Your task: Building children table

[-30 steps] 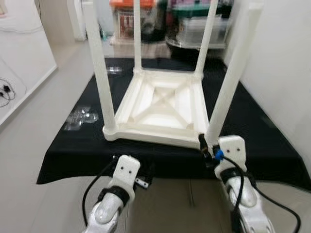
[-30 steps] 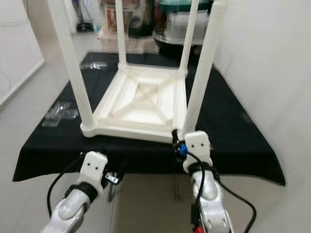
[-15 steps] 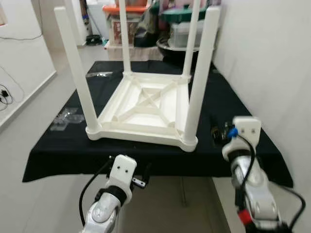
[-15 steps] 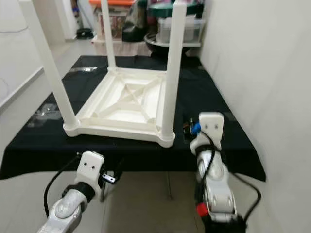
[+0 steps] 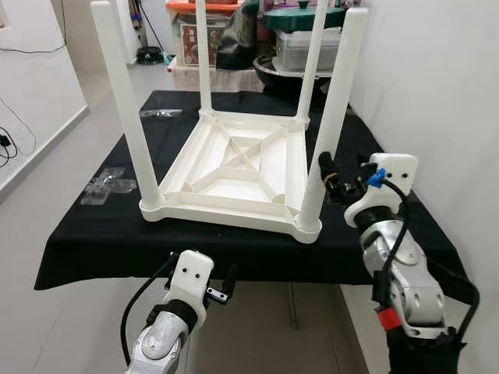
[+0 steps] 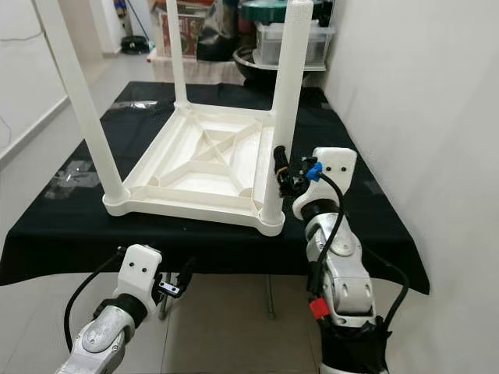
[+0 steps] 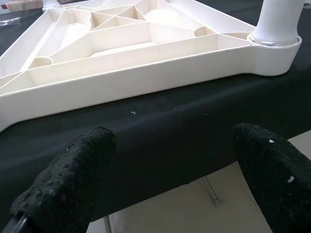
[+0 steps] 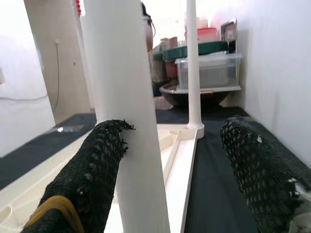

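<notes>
A white plastic children's table (image 5: pixel 234 167) lies upside down on a black-clothed table (image 5: pixel 101 234), its legs pointing up. My right gripper (image 5: pixel 331 183) is open at the near-right leg (image 5: pixel 331 117), well above its base. In the right wrist view that leg (image 8: pixel 129 97) stands just behind one finger (image 8: pixel 92 170), with the other finger (image 8: pixel 262 165) well apart from it. My left gripper (image 5: pixel 222 290) hangs open in front of the cloth's front edge. In the left wrist view the tabletop's rim (image 7: pixel 146 73) lies ahead of its fingers (image 7: pixel 73 170), which hold nothing.
Clear plastic bags (image 5: pixel 105 185) lie on the cloth's left side and another (image 5: pixel 160 114) at the back left. Storage boxes and a basin (image 5: pixel 308 47) crowd a raised surface behind. A white wall (image 5: pixel 437 93) runs close along the right.
The camera has shifted. My right gripper has risen from the cloth beside the table's corner and closed in on the near-right leg. The left arm has barely moved.
</notes>
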### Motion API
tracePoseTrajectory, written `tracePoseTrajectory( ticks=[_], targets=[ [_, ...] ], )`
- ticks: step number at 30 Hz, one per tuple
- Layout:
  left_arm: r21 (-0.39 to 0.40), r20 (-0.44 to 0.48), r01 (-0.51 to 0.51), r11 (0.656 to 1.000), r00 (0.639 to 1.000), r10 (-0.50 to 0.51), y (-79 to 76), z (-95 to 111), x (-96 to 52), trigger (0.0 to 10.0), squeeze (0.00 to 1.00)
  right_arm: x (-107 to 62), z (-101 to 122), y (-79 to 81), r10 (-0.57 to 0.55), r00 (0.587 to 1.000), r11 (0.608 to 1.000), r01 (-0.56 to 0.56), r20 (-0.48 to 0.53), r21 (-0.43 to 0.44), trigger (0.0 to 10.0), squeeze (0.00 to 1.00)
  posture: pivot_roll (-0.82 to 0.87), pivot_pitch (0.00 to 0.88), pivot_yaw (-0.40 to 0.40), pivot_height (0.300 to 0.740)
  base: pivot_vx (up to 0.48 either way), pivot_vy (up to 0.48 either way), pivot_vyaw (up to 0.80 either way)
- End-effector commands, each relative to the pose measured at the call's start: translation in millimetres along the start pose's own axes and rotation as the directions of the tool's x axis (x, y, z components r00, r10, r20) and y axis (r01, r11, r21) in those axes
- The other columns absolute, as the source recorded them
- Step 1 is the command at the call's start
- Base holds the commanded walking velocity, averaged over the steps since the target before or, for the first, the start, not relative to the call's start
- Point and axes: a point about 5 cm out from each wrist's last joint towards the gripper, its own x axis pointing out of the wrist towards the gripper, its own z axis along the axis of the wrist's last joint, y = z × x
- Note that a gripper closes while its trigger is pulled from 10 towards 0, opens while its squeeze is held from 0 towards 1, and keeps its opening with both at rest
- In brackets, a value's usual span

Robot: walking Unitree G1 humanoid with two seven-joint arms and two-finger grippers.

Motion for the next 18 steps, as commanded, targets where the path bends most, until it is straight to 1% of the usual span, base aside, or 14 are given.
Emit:
tracePoseTrajectory(
  ticks=[1,3,4,6,7,10,13,15,16,18],
  targets=[
    [0.001,-0.003,0.006,1.0,1.0,-0.006,0.4,1,-1.6,10.0,0.0,1.6,13,-2.9,0.0,0.999,1.0,0.0,0.051,0.001,10.0,0.0,0.08,0.02,-0.053,0.74,0.0,0.0,0.0],
    [0.001,-0.008,0.013,1.0,1.0,-0.013,0.0,0,-1.2,10.0,0.0,10.0,32,-4.5,-0.005,0.995,1.0,0.005,0.103,0.001,10.0,0.0,0.08,0.019,-0.054,0.74,0.0,0.0,0.0],
    [0.001,-0.008,0.013,1.0,1.0,-0.013,0.0,0,-1.2,10.0,0.0,10.0,32,-4.5,-0.005,0.995,1.0,0.005,0.103,0.001,10.0,0.0,0.08,0.019,-0.054,0.74,0.0,0.0,0.0],
    [-0.001,-0.01,0.013,1.0,1.0,-0.013,0.0,0,-1.0,10.0,0.0,17.7,49,-1.3,0.012,0.988,1.0,-0.015,0.155,0.021,10.0,0.0,0.08,0.019,-0.056,0.74,0.0,0.0,0.0],
    [-0.001,-0.01,0.013,1.0,1.0,-0.013,0.0,0,-1.0,10.0,0.0,17.7,49,-1.3,0.012,0.988,1.0,-0.015,0.155,0.021,10.0,0.0,0.08,0.019,-0.056,0.74,0.0,0.0,0.0],
    [0.004,-0.012,0.012,1.0,1.0,-0.012,-0.2,0,-0.7,10.0,0.0,24.7,67,7.0,0.058,0.976,0.997,-0.068,0.21,0.043,10.0,0.0,0.08,0.016,-0.058,0.74,0.0,0.0,0.0],
    [0.003,-0.012,0.012,1.0,1.0,-0.012,-0.3,0,-0.7,10.0,0.0,25.9,71,7.9,0.062,0.973,0.996,-0.075,0.22,0.047,10.0,0.0,0.08,0.016,-0.059,0.74,0.0,0.0,0.0],
    [0.0,-0.015,0.012,1.0,1.0,-0.012,-0.6,-1,-0.5,10.0,0.0,31.1,86,8.0,0.062,0.963,0.995,-0.08,0.261,0.061,10.0,0.0,0.08,0.012,-0.061,0.74,0.0,0.0,0.0],
    [0.0,-0.015,0.012,1.0,1.0,-0.012,-0.6,-1,-0.5,10.0,0.0,31.1,86,8.0,0.062,0.963,0.995,-0.08,0.261,0.061,10.0,0.0,0.08,0.012,-0.061,0.74,0.0,0.0,0.0],
    [-0.003,-0.015,0.014,1.0,1.0,-0.015,-1.1,-1,-0.4,10.0,0.0,37.7,103,5.6,0.043,0.949,0.993,-0.074,0.312,0.089,10.0,0.0,0.08,0.01,-0.061,0.74,0.0,0.0,0.0]
  ],
)
